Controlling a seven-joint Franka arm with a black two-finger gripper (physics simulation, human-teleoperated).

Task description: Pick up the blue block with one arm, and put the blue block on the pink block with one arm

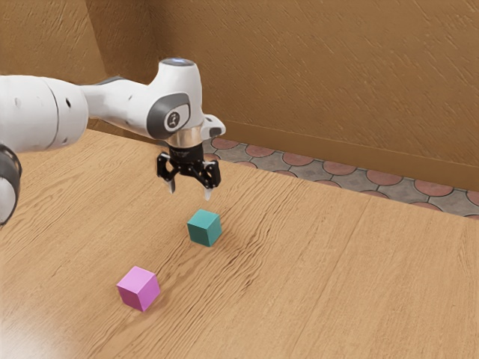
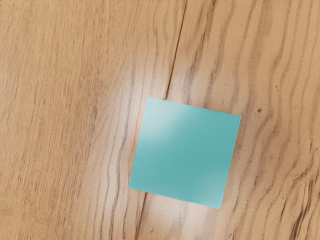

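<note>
Fingers (image 1: 172, 182) of our gripper (image 1: 190, 188) spread and empty, we hover above the blue block (image 1: 204, 227) (image 2: 186, 152), it rests on the wooden table (image 1: 322, 269), pink block (image 1: 138, 288) near it, not touching

Your side camera looks down across the table (image 1: 337, 299) from some way off. Your wrist camera faces straight down, close over the teal block (image 2: 185, 152), which both views share.

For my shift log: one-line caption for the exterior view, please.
Open black end effector hovers above teal-blue cube on wooden table; pink cube sits apart.
</note>
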